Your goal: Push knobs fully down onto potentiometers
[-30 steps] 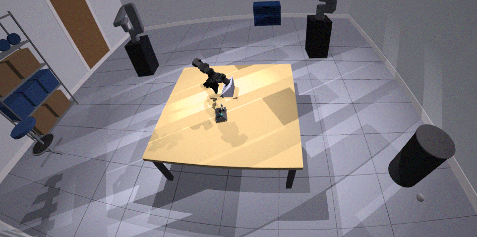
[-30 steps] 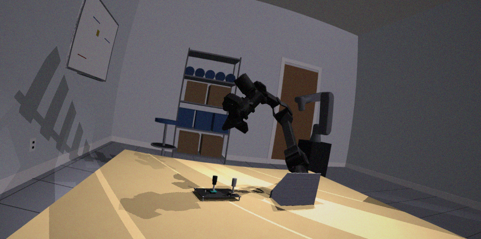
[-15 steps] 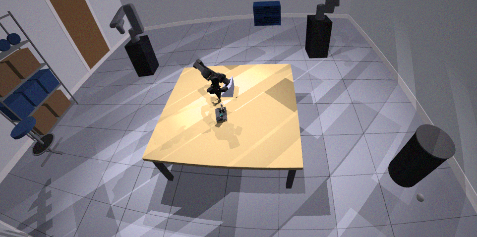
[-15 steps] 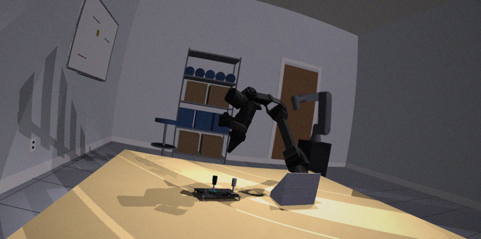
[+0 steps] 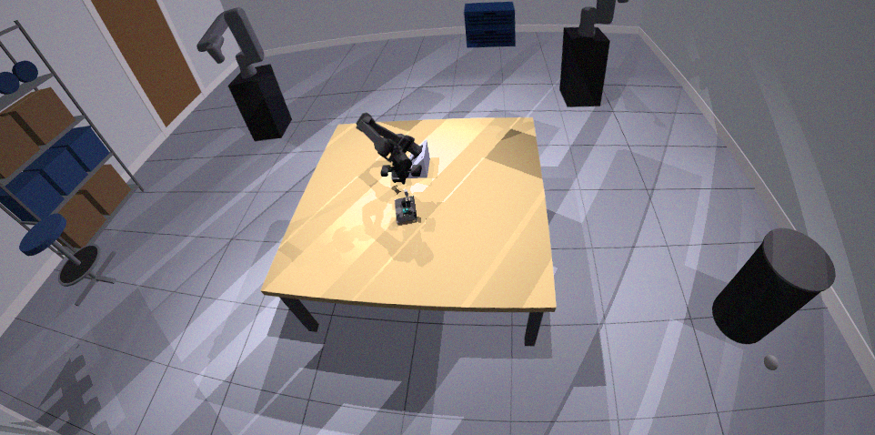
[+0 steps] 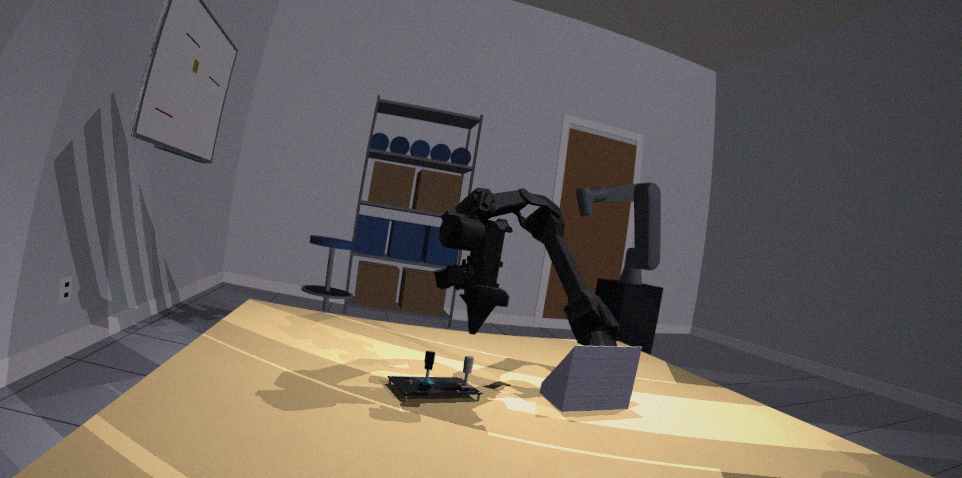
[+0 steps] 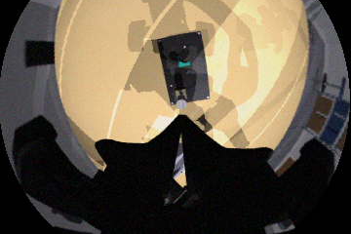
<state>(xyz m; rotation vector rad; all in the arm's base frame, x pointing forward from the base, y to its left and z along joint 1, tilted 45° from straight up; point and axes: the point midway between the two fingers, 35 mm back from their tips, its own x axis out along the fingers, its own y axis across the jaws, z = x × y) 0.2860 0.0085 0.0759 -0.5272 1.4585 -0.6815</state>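
The circuit board stands on short legs on the table. A black knob sits high on a thin shaft above a teal potentiometer. A light grey knob sits high on its shaft near the board edge facing the arm's base; its potentiometer is hard to make out. Both knobs look upright. My gripper is shut with nothing between its fingertips. It points down above the grey knob's side of the board, with a gap to the knob.
A grey-white wedge block stands beside my arm's base on the table. Shadows of the arm fall across the board and table. Two other arms on black pedestals, a shelf and a stool stand away from the table.
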